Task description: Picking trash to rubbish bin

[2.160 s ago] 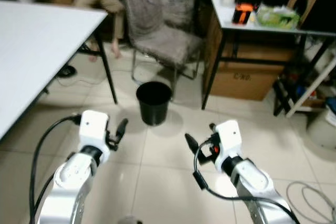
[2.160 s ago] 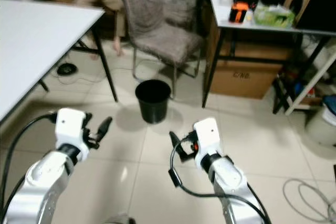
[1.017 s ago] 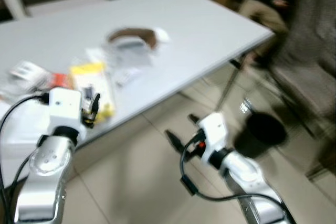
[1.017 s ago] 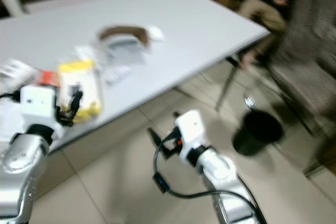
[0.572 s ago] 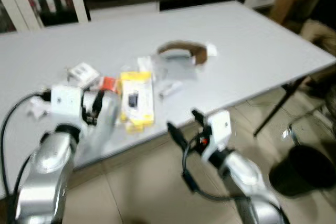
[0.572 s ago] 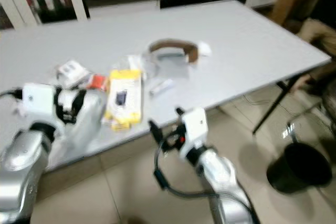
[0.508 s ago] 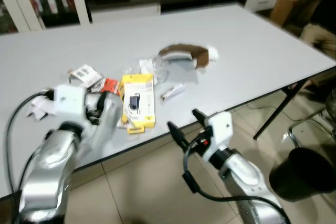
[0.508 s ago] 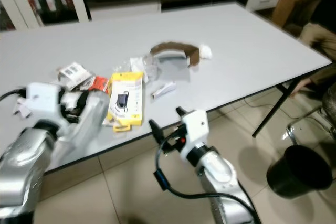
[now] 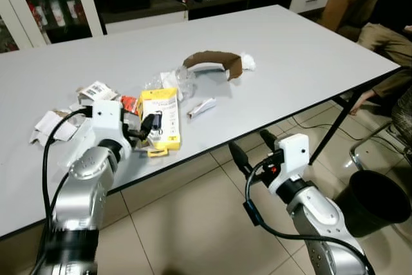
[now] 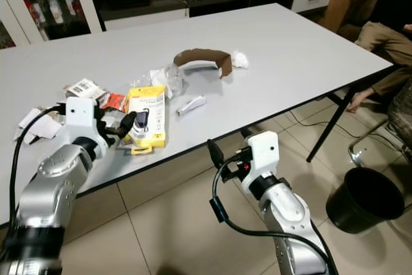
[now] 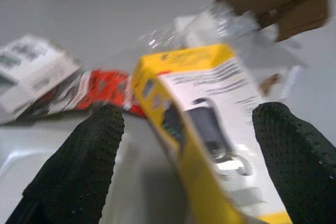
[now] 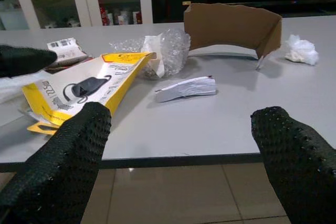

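Right claw (image 9: 250, 149) hangs over the tiled floor (image 9: 187, 223) at 5 o'clock, just short of the table (image 9: 302, 62) edge; fingers spread wide, nothing between them; in the right wrist view the trash pile sits at the left, seen from just above table height. Left claw (image 9: 149, 127) at 9 o'clock sits over the table's near edge, fingers parted, tips right at the near end of the yellow package (image 9: 161, 113); left wrist view shows the package between the two pads (image 11: 84, 156) but not pinched, contact unclear because of blur. Yellow package lies flat, long side pointing away from the robot; red wrapper (image 9: 131, 104) just beside it toward 9; barcode paper (image 9: 96, 90) beyond that; white crumpled paper (image 9: 48, 125) at far 9, near the left arm's cable. Small white wrapper (image 9: 202, 106) lies alone toward 12, apart from the package; clear crinkled plastic (image 9: 177, 82) behind it; curved brown cardboard strip (image 9: 212, 61) stands on edge further out, white tissue ball (image 9: 247, 62) touching its right end. Black rubbish bin (image 9: 373, 201) stands on the floor at 3 o'clock, well apart from the table trash; a seated person's leg (image 9: 386, 40) at 2 o'clock; dark cabinets (image 9: 51, 4) along the far wall.
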You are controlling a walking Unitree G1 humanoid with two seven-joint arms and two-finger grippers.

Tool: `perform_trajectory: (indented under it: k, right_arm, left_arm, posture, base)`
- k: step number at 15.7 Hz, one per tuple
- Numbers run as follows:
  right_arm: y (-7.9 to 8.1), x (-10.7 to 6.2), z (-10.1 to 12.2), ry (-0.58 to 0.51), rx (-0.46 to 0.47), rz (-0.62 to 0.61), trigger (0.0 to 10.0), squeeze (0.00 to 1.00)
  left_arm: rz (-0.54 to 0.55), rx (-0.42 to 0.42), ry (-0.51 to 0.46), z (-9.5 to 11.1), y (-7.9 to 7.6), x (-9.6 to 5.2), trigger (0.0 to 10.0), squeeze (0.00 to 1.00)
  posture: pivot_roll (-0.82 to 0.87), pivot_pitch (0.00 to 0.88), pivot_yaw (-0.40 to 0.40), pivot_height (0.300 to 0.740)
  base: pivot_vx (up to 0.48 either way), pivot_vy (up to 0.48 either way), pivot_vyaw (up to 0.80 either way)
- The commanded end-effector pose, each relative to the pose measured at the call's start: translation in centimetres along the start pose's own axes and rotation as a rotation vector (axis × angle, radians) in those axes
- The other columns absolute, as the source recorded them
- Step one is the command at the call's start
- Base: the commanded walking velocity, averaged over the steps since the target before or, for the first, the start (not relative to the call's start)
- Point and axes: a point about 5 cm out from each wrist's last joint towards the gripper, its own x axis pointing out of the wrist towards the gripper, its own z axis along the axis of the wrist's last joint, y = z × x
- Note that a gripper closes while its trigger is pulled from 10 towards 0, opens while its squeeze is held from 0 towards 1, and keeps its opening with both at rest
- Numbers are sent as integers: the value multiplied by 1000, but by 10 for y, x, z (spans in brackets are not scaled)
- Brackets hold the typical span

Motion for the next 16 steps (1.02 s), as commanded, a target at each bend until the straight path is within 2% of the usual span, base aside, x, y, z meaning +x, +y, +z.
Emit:
perform_trajectory:
  k: [1, 3, 6, 10, 11, 12, 13, 14, 16]
  right_arm:
    - [0, 1, 7, -16, -3, 4, 10000, 0]
    - [2, 0, 9, -10, -3, 17, 10000, 0]
    - [3, -3, 10, -3, 7, 21, 10000, 0]
    - [5, -7, 9, 18, 13, 18, 10000, 0]
    - [5, -8, 8, 22, 14, 15, 10000, 0]
    - [5, -7, 9, 23, 17, 11, 10000, 0]
    - [5, -8, 8, 27, 18, 11, 10000, 0]
    - [7, -7, 7, 30, 19, 14, 10000, 0]
    - [9, -7, 6, 33, 20, 18, 10000, 0]
  left_arm:
    - [12, -20, -3, 1, 3, 4, 10000, 1000]
    - [-8, -64, 3, -2, 8, 18, 10000, 1000]
    - [-92, -146, 2, 0, 2, 28, 10000, 1000]
    - [-132, -120, 46, -3, 2, 38, 10000, 1000]
    - [-159, -117, 49, -3, 1, 39, 10000, 98]
    - [-188, -104, 57, -4, -1, 39, 10000, 0]
    - [-194, -93, 69, -6, -1, 40, 6824, 0]
    - [-197, -85, 83, -8, -1, 40, 0, 0]
    - [-207, -80, 108, -13, 0, 39, 0, 0]
  posture:
    - [-36, 70, -25, 740]
    - [-54, 102, -36, 740]
    - [-64, 122, -43, 740]
    - [-72, 135, -31, 740]
    - [-72, 135, -31, 740]
    - [-68, 141, -30, 740]
    - [-66, 135, -29, 740]
    - [-66, 137, -28, 740]
    - [-70, 132, -24, 740]
  base:
    - [0, 0, 0]
    - [0, 0, 0]
    - [0, 0, 0]
    - [0, 0, 0]
    - [0, 0, 0]
    - [0, 0, 0]
    - [0, 0, 0]
    - [0, 0, 0]
    - [0, 0, 0]
